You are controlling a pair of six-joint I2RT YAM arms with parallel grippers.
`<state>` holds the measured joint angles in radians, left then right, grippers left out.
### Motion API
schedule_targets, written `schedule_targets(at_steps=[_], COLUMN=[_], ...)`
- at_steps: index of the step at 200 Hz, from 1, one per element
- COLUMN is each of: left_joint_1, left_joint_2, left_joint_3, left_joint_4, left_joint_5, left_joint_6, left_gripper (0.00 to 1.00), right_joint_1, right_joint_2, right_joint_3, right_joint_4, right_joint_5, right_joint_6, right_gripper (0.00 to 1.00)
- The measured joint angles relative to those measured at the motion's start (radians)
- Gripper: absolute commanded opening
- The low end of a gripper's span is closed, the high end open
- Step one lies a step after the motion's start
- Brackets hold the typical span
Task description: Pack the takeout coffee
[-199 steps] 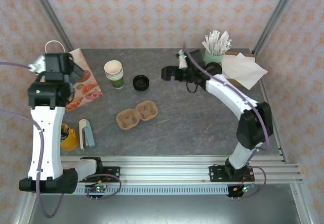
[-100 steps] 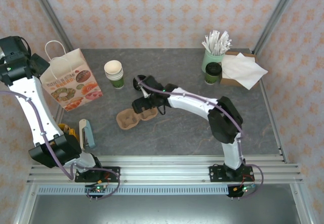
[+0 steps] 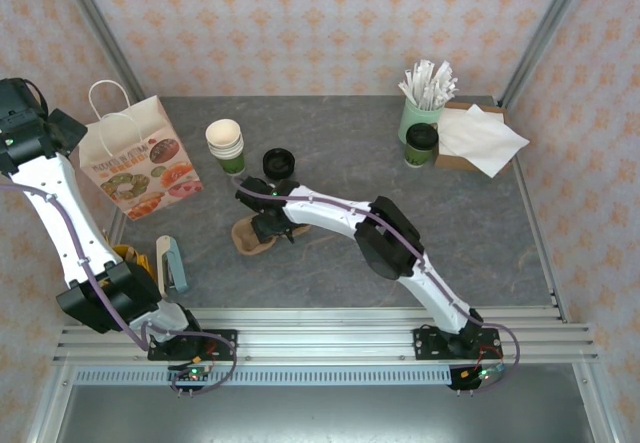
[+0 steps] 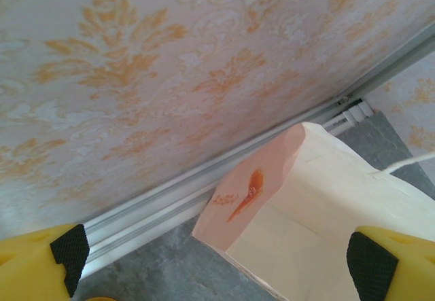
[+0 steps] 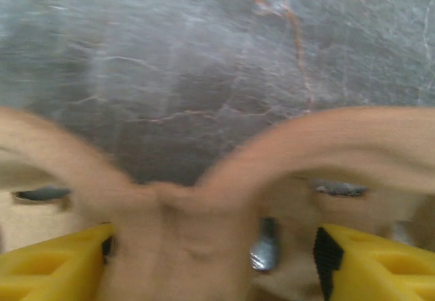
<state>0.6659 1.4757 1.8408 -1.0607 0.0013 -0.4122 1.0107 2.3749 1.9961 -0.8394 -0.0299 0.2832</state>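
Note:
The takeout coffee (image 3: 421,145), a green and cream cup with a black lid, stands at the back right beside the straw holder, with no gripper near it. My right gripper (image 3: 268,225) is stretched far left and low over the brown pulp cup carrier (image 3: 245,236). In the right wrist view the carrier's middle ridge (image 5: 177,219) lies between the yellow fingers (image 5: 54,263) of my right gripper (image 5: 214,263); a gap remains on the right side. My left gripper (image 4: 217,267) hangs open above the open mouth of the paper bag (image 4: 319,219), which stands upright at the far left (image 3: 135,158).
A stack of lidless cream cups (image 3: 226,143) and a loose black lid (image 3: 278,163) sit just behind the carrier. The mint straw holder (image 3: 420,113) and napkins (image 3: 482,138) are at the back right. A stapler (image 3: 172,263) and a yellow object (image 3: 138,273) lie front left.
My right arm swung from the back right down to the cup carrier, and its jaws narrowed. My left arm moved off the bag to the far left; the bag now stands upright.

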Motion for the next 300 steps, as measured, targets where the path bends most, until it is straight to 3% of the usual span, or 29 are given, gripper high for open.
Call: schedule_targets(at_steps=[37,54,97,136,158,191,208,231,272,289,300], left_joint_1=[0.000,0.000,-0.014,-0.043,-0.038,-0.038,-0.038,-0.037,0.005,0.011,0.011], left_joint_2=[0.020,0.026,0.047,-0.004,-0.062,-0.164,-0.195,-0.179,-0.014,0.051,0.099], left_joint_3=[-0.029,-0.060,-0.083,-0.078,-0.069,-0.084,-0.114,-0.157,-0.156,-0.132,-0.093], left_joint_4=[0.041,0.057,0.064,0.087,0.086,0.013,0.004,0.027,0.058,0.047,0.035], left_joint_5=[0.087,0.117,0.194,0.212,0.352,0.654,0.733,0.750,0.742,0.743,0.749], left_joint_6=[0.043,0.068,0.138,0.296,0.455,0.784,0.889,0.958,0.983,0.998,1.009], left_gripper=[1.00,1.00,1.00,1.00,1.00,1.00,1.00,0.99,0.96,0.89,0.77], right_joint_1=[-0.005,-0.016,-0.096,-0.153,-0.153,-0.165,-0.177,-0.186,-0.186,-0.186,-0.186], right_joint_2=[-0.003,-0.041,-0.198,-0.276,-0.307,-0.319,-0.319,-0.315,-0.290,-0.282,-0.276], right_joint_3=[0.011,-0.042,-0.243,-0.324,-0.318,-0.267,-0.233,-0.174,-0.095,-0.093,-0.092], right_joint_4=[-0.024,-0.009,0.010,0.018,0.019,-0.005,-0.035,-0.071,-0.093,-0.100,-0.107], right_joint_5=[0.013,0.015,0.027,0.013,-0.020,-0.061,-0.077,-0.095,-0.106,-0.106,-0.106], right_joint_6=[0.006,0.009,0.009,0.012,0.004,-0.016,-0.029,-0.049,-0.071,-0.072,-0.072], right_gripper=[0.43,0.38,0.38,0.38,0.38,0.38,0.38,0.38,0.37,0.37,0.37])
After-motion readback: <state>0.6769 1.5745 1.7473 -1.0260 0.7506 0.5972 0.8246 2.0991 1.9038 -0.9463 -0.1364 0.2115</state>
